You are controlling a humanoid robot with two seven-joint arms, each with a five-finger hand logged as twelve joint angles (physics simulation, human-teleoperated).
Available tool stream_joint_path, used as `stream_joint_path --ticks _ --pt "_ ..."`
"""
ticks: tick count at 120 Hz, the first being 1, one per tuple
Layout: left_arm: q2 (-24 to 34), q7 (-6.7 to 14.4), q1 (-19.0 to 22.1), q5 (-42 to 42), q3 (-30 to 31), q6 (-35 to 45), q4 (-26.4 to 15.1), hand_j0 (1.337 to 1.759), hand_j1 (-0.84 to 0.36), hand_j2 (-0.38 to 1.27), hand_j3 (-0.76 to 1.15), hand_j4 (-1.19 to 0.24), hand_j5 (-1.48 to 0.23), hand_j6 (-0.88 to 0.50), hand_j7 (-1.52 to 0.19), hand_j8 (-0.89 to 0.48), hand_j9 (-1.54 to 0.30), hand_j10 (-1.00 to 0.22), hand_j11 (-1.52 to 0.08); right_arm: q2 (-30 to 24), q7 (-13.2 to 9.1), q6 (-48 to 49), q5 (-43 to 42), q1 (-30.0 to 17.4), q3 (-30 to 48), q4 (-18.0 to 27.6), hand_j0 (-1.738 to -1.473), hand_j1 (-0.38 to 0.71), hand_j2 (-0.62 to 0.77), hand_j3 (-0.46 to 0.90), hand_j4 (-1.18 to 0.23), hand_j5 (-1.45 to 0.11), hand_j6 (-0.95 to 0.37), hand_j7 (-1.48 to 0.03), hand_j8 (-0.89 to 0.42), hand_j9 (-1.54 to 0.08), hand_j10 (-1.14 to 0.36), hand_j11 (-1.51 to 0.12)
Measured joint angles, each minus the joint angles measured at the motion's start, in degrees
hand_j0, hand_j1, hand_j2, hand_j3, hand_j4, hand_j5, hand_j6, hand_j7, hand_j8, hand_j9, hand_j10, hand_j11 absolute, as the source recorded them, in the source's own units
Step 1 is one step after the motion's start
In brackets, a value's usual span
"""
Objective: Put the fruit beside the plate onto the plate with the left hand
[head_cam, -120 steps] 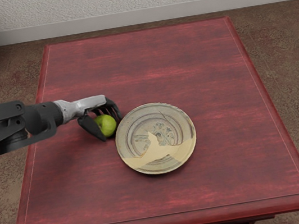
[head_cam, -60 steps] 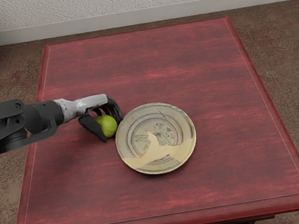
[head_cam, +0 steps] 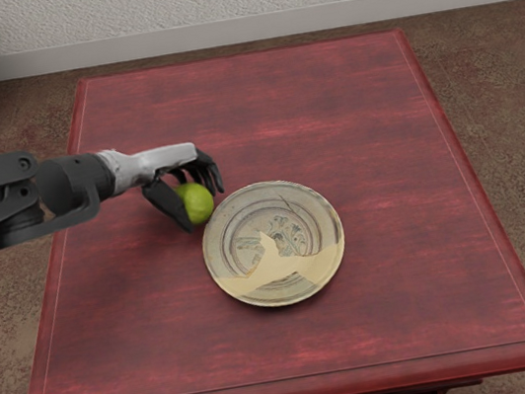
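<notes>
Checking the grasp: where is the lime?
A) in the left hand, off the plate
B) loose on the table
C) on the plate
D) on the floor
A: the left hand curls round the lime, just outside the plate.

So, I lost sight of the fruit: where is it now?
In the head view, the round green lime is gripped by the dark fingers of the left hand, left of centre, just off the upper-left rim of the round patterned ceramic plate.

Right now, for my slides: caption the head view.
Left hand grips green fruit beside patterned plate on red table.
</notes>
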Motion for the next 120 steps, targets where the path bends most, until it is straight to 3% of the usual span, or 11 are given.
stream_joint_path --ticks 33,58,66,93,120 --pt "-0.6 0.6 -4.4 -3.9 0.1 -1.1 -5.9 1.658 -0.26 0.34 0.0 -0.57 -0.75 -0.54 -0.75 -0.42 -0.75 -0.57 -0.74 0.0 0.0 0.0 0.0 0.0 0.0 0.0 -1.658 -0.35 0.0 0.0 0.0 0.0 0.0 0.0 0.0 0.0 0.0 0.0" --pt "-2.0 0.9 -4.9 -7.6 0.1 -5.6 -7.5 1.658 -0.27 0.33 0.0 -0.56 -0.76 -0.53 -0.75 -0.41 -0.75 -0.55 -0.73 0.0 0.0 0.0 0.0 0.0 0.0 0.0 -1.658 -0.35 0.0 0.0 0.0 0.0 0.0 0.0 0.0 0.0 0.0 0.0" --pt "-2.7 1.0 -5.6 -8.0 0.1 -6.2 -7.6 1.658 -0.22 0.27 0.0 -0.51 -0.67 -0.48 -0.67 -0.39 -0.67 -0.5 -0.66 0.0 0.0 0.0 0.0 0.0 0.0 0.0 -1.658 -0.35 0.0 0.0 0.0 0.0 0.0 0.0 0.0 0.0 0.0 0.0" --pt "-2.2 1.3 -6.2 -9.1 -0.5 -8.5 -7.0 1.658 0.13 0.09 0.0 -0.2 -0.26 -0.19 -0.26 -0.16 -0.26 -0.2 -0.26 0.0 0.0 0.0 0.0 0.0 0.0 0.0 -1.658 -0.35 0.0 0.0 0.0 0.0 0.0 0.0 0.0 0.0 0.0 0.0" --pt "3.6 1.1 -5.5 -14.2 -1.1 -15.1 -3.4 1.658 0.27 0.03 0.0 -0.07 -0.09 -0.07 -0.09 -0.06 -0.09 -0.07 -0.09 0.0 0.0 0.0 0.0 0.0 0.0 0.0 -1.658 -0.35 0.0 0.0 0.0 0.0 0.0 0.0 0.0 0.0 0.0 0.0"
